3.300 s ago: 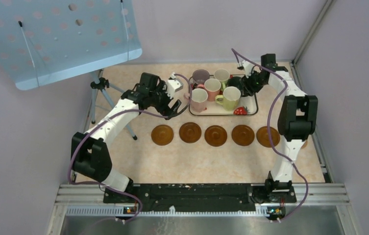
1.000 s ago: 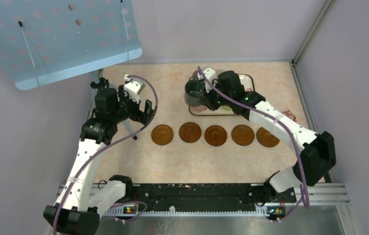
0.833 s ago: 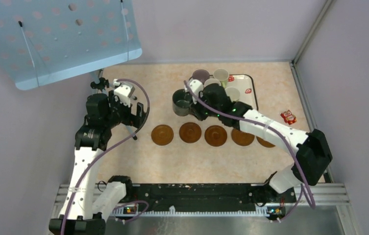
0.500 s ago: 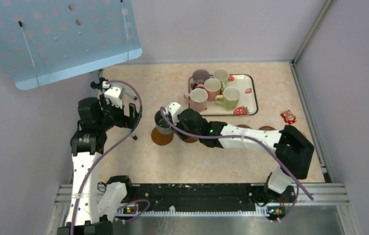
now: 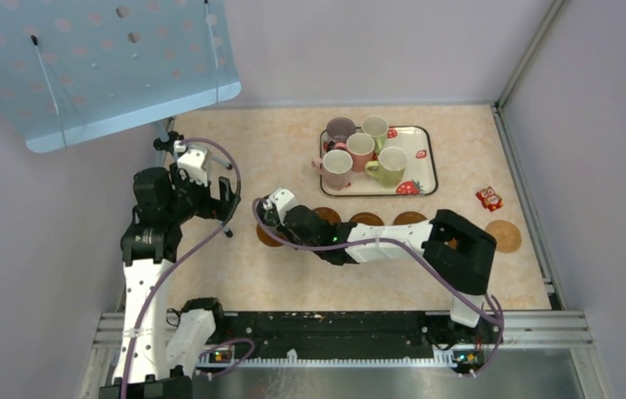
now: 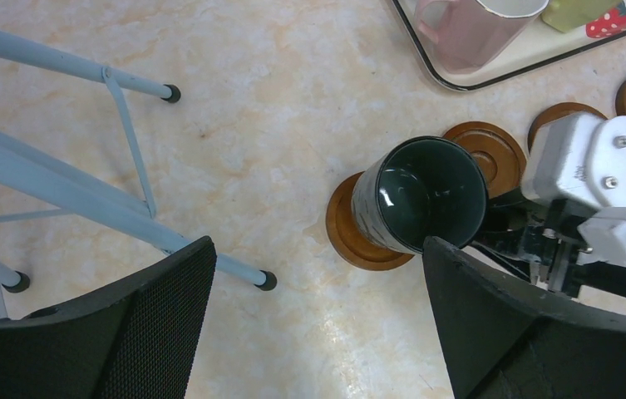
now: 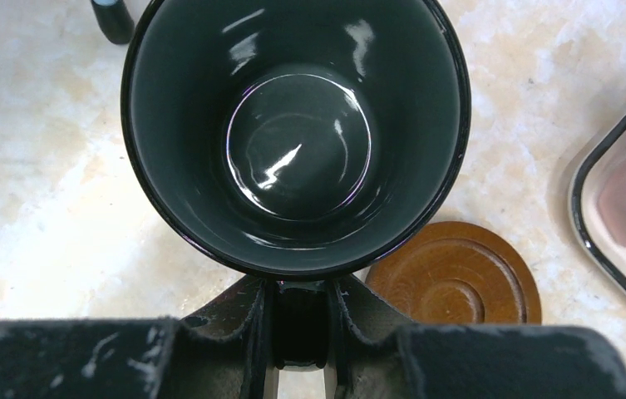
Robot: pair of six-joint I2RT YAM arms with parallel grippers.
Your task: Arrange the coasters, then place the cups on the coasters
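Note:
The dark grey-green cup (image 7: 293,125) is upright over the leftmost coaster (image 6: 351,241); I cannot tell whether it rests on it. My right gripper (image 7: 299,320) is shut on its handle, reaching left across the coaster row (image 5: 280,212). My left gripper (image 6: 316,274) hangs open and empty just left of that cup (image 5: 226,195). Beside it lies a bare coaster (image 7: 456,278), then more coasters (image 5: 367,219) partly under my right arm, and one at the far right (image 5: 504,236). Several cups stand on the tray (image 5: 426,184): mauve (image 5: 341,129), pink (image 5: 337,166), yellow-green (image 5: 391,165).
A tripod (image 6: 126,108) holding a blue perforated board (image 5: 101,66) stands at the left, one foot (image 6: 266,280) close to the leftmost coaster. A small red object (image 5: 489,199) lies right of the tray. Walls close in the table at the back and right.
My right arm carried the dark cup off the tray, leftward and down to the leftmost coaster. My left arm drew back to the left and stayed open.

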